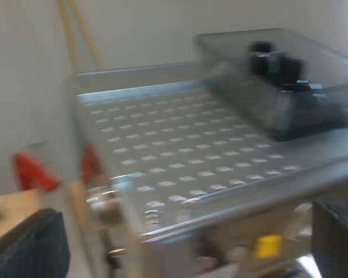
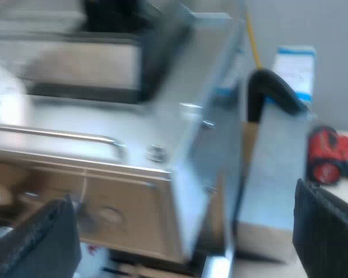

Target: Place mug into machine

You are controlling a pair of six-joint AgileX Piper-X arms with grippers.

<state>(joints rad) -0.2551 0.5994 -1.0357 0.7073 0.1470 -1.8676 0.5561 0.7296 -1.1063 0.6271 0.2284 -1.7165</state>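
It looked like a workshop or lab, not a kitchen. The machine [image 1: 180,156] stood by a bare pale wall [image 1: 23,75], red clamp-like pieces [image 1: 32,172] sat at a wooden bench [image 1: 11,211], and a red tool [image 2: 329,154] lay near a blue-and-white box [image 2: 294,69].

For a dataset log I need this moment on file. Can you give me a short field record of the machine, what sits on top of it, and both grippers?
espresso machine: seen from above, perforated metal top
bean hopper: smoky, standing on the machine's top
left gripper: fingers open and wide apart, in front of the machine
right gripper: fingers open and wide apart, facing a corner of the machine
red object: on a surface beyond the machine, too blurred to identify
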